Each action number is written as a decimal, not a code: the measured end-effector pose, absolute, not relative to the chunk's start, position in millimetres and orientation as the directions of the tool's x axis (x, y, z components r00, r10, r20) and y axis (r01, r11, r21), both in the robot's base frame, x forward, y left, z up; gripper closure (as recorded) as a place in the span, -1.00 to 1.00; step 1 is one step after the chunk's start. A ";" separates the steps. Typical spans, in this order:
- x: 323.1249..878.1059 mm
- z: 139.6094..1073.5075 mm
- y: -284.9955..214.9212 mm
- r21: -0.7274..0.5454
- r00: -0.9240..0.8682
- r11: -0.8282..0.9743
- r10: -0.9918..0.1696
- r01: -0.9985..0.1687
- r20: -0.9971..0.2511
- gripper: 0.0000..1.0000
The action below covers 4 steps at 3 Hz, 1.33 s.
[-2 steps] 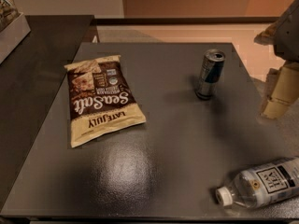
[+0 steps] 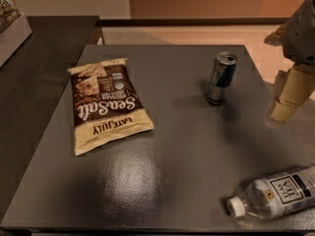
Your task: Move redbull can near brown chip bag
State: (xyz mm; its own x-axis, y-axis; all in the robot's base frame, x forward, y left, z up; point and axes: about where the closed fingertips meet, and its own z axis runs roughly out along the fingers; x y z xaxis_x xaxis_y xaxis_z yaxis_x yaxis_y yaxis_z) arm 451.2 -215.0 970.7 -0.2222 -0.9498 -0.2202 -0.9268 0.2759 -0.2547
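The redbull can, slim, silver and dark blue, stands upright on the dark table at its back right. The brown chip bag, printed "Sea Salt" and "Late July", lies flat on the left of the table, well apart from the can. My gripper, cream-coloured, hangs at the right edge of the view, to the right of the can and a little nearer, not touching it. It holds nothing that I can see.
A clear plastic water bottle with a white cap lies on its side at the front right corner. A second dark counter adjoins on the left, with a pale box at its far left.
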 end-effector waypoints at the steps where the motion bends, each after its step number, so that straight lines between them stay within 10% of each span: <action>1: 478.6 958.6 -216.8 -0.271 -0.229 0.304 -0.934 -0.913 -0.275 -1.00; 4: 564.4 940.1 -211.0 -0.189 -0.289 0.425 -0.822 -0.885 -0.490 -1.00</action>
